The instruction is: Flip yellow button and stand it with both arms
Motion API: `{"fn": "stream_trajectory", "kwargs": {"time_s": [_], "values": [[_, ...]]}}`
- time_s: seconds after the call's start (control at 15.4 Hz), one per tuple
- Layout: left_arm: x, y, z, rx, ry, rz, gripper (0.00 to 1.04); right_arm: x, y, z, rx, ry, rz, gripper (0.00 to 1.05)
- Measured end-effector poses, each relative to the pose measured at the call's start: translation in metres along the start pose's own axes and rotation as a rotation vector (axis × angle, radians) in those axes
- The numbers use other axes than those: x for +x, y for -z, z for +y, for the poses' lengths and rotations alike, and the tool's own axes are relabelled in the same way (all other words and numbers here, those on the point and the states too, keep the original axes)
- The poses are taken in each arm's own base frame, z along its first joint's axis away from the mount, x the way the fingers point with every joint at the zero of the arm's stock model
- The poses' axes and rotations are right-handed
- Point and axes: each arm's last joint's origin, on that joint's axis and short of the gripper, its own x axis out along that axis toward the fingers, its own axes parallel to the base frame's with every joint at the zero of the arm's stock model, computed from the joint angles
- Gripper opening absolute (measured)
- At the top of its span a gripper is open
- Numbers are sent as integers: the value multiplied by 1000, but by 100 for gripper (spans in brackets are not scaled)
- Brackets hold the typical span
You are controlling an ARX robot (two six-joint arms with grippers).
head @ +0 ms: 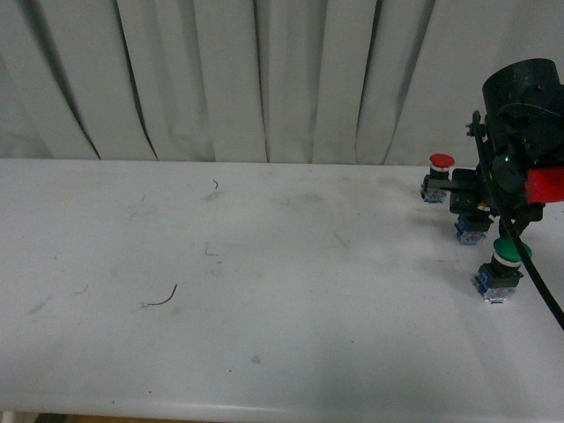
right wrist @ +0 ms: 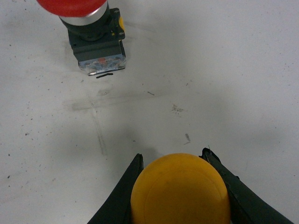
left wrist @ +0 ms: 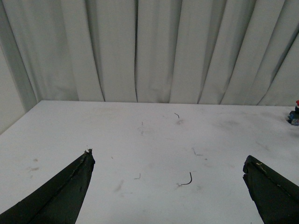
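Observation:
In the right wrist view my right gripper [right wrist: 172,155] is shut on the yellow button [right wrist: 180,189]; its round orange-yellow cap fills the gap between the black fingers, just above the white table. In the front view the right gripper [head: 471,211] is at the far right of the table, and only the button's blue base [head: 472,232] shows below it. My left gripper [left wrist: 168,157] is open and empty, with its two black fingertips wide apart over bare table. The left arm does not show in the front view.
A red-capped switch [head: 438,176] stands just behind the right gripper, also in the right wrist view [right wrist: 93,32] and at the left wrist view's edge [left wrist: 294,115]. A green-capped switch [head: 504,267] stands in front of it. A small curved wire scrap [head: 164,299] lies mid-left. White curtain [head: 264,79] behind the table.

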Motion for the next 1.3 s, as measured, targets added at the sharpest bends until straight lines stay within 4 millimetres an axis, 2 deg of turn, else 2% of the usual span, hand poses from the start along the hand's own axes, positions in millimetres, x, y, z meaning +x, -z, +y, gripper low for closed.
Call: {"fn": "stream_trajectory", "kwargs": {"time_s": [0.45,0.52,0.65,0.78,0.84,1.04,1.1,1.17,1.3], "values": [[0,0,0,0,0,0,98,0,-2,4,-4,-5,-6,35],[0,0,0,0,0,0,98,0,-1,4,-9,-5,-4,38],[0,0,0,0,0,0,98,1,1,7,-15,-8,-4,60],[0,0,0,0,0,0,98,2,1,7,-15,-9,-3,71],[0,0,0,0,0,0,98,2,1,8,-16,-9,-3,82],[0,0,0,0,0,0,98,2,0,8,-10,-11,-6,100],[0,0,0,0,0,0,98,2,0,8,-8,-18,-11,97],[0,0,0,0,0,0,98,-1,-2,9,-1,-35,-18,98],[0,0,0,0,0,0,98,-16,-10,9,14,-78,-57,98]]}}
